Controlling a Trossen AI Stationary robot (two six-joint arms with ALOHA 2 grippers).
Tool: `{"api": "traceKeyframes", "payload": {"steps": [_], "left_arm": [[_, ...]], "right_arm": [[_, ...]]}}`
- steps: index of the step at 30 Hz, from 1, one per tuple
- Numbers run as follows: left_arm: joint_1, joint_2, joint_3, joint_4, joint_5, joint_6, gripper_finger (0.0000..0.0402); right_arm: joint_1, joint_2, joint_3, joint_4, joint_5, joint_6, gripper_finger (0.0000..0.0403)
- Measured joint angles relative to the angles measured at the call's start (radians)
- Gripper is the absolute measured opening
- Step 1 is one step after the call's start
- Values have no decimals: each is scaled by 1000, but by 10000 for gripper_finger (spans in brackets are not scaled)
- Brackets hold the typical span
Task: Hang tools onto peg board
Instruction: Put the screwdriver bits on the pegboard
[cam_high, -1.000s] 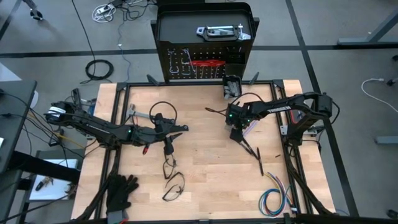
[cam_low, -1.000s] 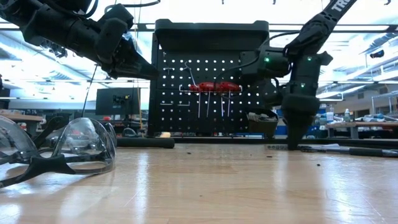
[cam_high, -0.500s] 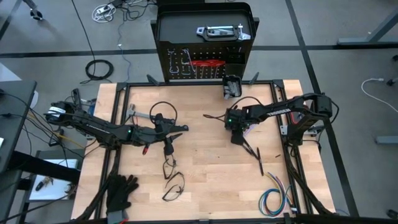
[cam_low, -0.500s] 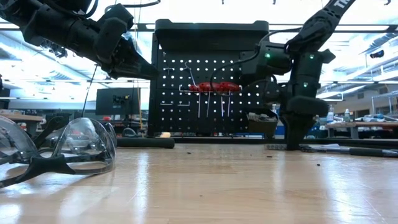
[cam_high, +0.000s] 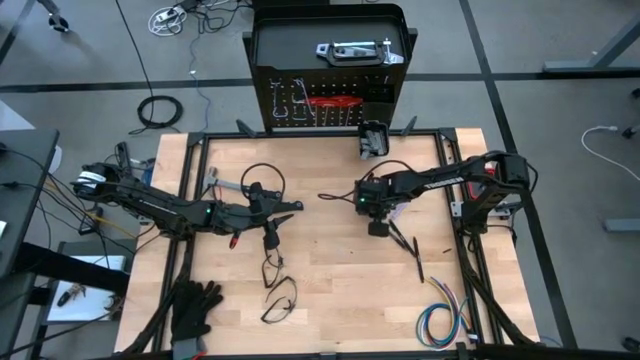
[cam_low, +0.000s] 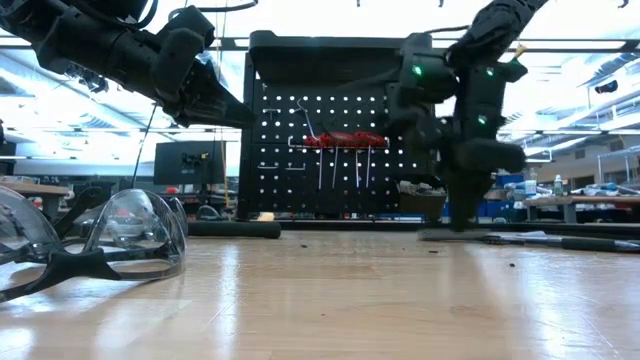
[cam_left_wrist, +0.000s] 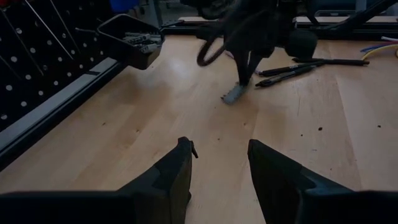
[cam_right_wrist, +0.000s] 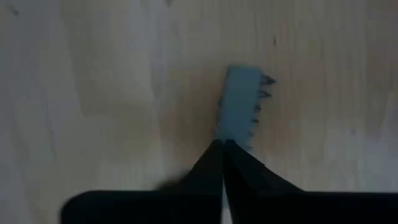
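Right wrist view gives us the clearest look: our right gripper has its two dark fingers pressed fully together, and a small grey toothed metal piece lies just beyond their tips, flat on the pale wooden counter. The tips meet right at the near end of the piece, but we judge they are closed on nothing above it, since the piece still lies flat on the wood. In the left wrist view that same grey piece sits at the foot of the right arm's fingers, lying on the counter.

From the high view, our right gripper is pointed down near the counter's middle, with thin dark-handled tools lying just beside it. The upright black perforated peg board stands well beyond the fingers at the counter's far edge, with red-handled tools already hanging on it and a small black bin at its base.

Our left gripper waits well apart on its own side, fingers partly spread and holding nothing, clear of the right arm's working space. The next step, as we judge it, is opening the right gripper again to grasp the piece.
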Motion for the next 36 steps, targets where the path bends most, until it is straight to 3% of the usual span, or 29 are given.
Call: {"api": "traceKeyframes", "payload": {"steps": [9, 19, 24, 36], "left_arm": [[0, 0, 0, -2, 14, 0, 156], [0, 0, 0, 0, 13, 0, 156], [0, 0, 0, 0, 13, -3, 156], [0, 0, 0, 3, 10, -3, 156]], "right_arm": [[-2, -1, 33, -18, -9, 13, 8], [-20, 3, 31, 0, -22, 89, 122], [-19, 3, -18, 81, -20, 90, 158], [-2, 56, -70, 160, -21, 105, 165]]}}
